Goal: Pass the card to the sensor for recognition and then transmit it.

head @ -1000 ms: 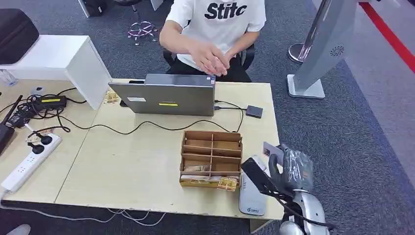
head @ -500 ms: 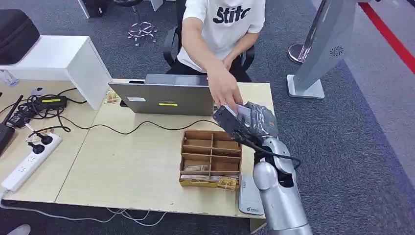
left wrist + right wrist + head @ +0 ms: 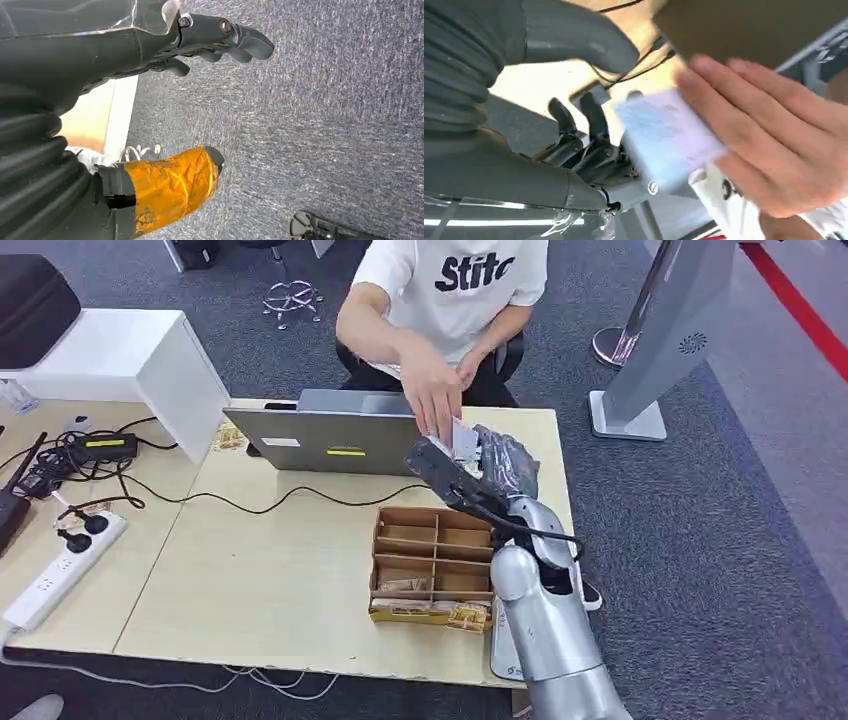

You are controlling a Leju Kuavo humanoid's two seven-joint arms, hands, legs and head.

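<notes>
My right hand [image 3: 497, 462] is raised over the far right of the table [image 3: 270, 580], just past the laptop. A pale blue card [image 3: 463, 437] stands at its fingertips. A person in a white shirt reaches over the laptop, and that person's hand [image 3: 432, 400] grips the card. In the right wrist view the card [image 3: 664, 140] is blurred, with the person's fingers [image 3: 769, 145] on it, my dark fingers [image 3: 584, 130] beside it and my thumb [image 3: 574, 42] apart from it. My left hand [image 3: 125, 50] hangs over carpet, holding nothing. A white flat sensor [image 3: 503, 645] lies at the front right edge, partly behind my arm.
A grey laptop [image 3: 330, 440] stands at the back of the table, and a wooden compartment box [image 3: 432, 560] sits to the left of my right forearm. Cables and a power strip [image 3: 60, 570] lie at the left. A white cabinet [image 3: 120, 360] and a grey stand [image 3: 660, 350] flank the table.
My right arm rose from the sensor at the front edge to the far side of the table with the card. The person reached forward and took hold of the card.
</notes>
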